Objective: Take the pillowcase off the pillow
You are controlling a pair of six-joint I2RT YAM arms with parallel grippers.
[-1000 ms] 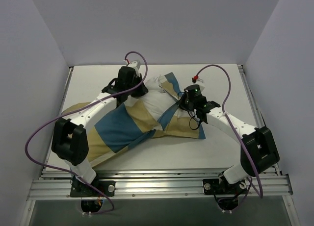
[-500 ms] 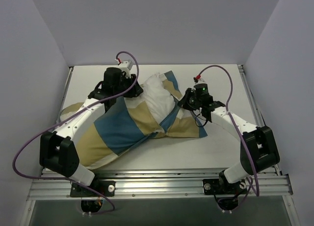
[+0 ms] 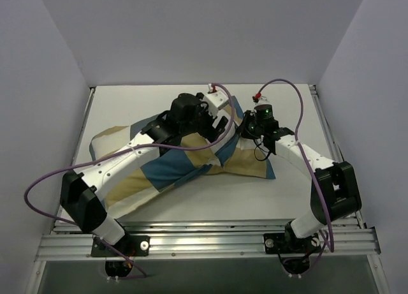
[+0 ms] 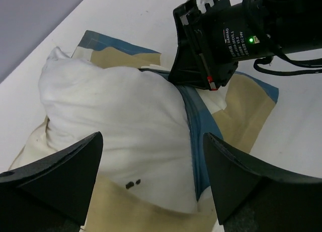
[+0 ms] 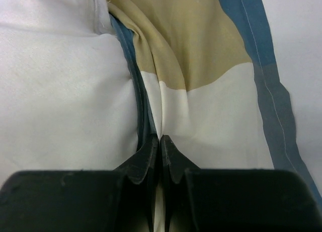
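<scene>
The pillowcase [image 3: 167, 168], in blue, tan and cream blocks, lies across the table's middle. The white pillow [image 4: 113, 108] sticks out of its open end and carries two small dark specks. My left gripper [image 4: 151, 137] hovers open right above that bare white end, with nothing between its fingers; in the top view the left arm [image 3: 185, 112] hides most of the pillow. My right gripper [image 5: 160, 138] is shut on a fold of the pillowcase's [image 5: 201, 56] blue-edged opening beside the pillow [image 5: 60, 91]. In the top view the right gripper [image 3: 245, 131] sits at the pillow's right side.
Grey walls close in the white table [image 3: 287, 185] at the left, right and back. A metal rail [image 3: 210, 240] with both arm bases runs along the near edge. Purple cables [image 3: 38, 185] loop off each arm. My right wrist body [image 4: 216, 46] stands close ahead of the left fingers.
My left gripper has let go and opened wide, and its arm swung right from the pillow's left side to over the exposed end. The right gripper stayed shut, shifting slightly back.
</scene>
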